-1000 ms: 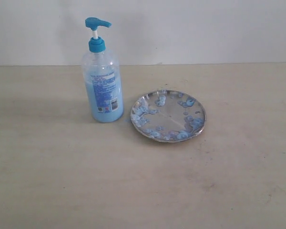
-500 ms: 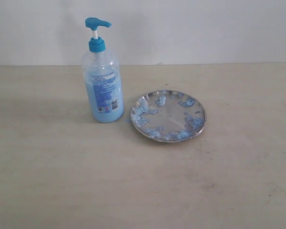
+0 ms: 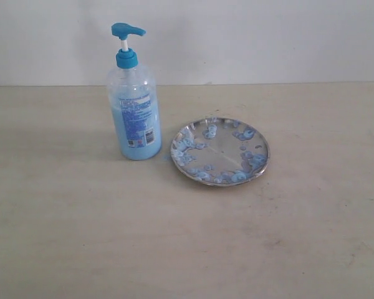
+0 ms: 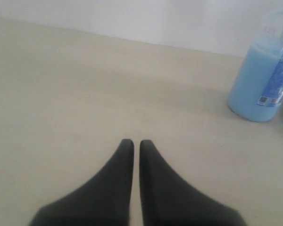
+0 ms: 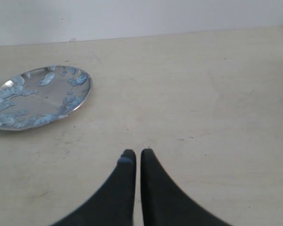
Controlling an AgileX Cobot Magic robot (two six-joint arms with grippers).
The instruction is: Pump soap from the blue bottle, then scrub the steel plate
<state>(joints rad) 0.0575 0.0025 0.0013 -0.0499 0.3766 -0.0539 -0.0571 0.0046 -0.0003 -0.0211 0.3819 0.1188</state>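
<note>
The blue bottle [image 3: 134,106] stands upright on the table, its blue pump head [image 3: 127,30] up and light blue soap filling its lower part. Just to its right lies the round steel plate [image 3: 220,151], speckled with pale blue blobs of soap [image 3: 193,144]. Neither arm shows in the exterior view. In the left wrist view my left gripper [image 4: 133,143] is shut and empty above bare table, with the blue bottle [image 4: 264,75] well off to one side. My right gripper [image 5: 135,154] is shut and empty too, a small blue smear on one fingertip [image 5: 125,160]; the steel plate [image 5: 37,96] lies apart from it.
The pale wooden table [image 3: 187,237] runs back to a white wall [image 3: 249,37]. Nothing else stands on it besides the bottle and the plate.
</note>
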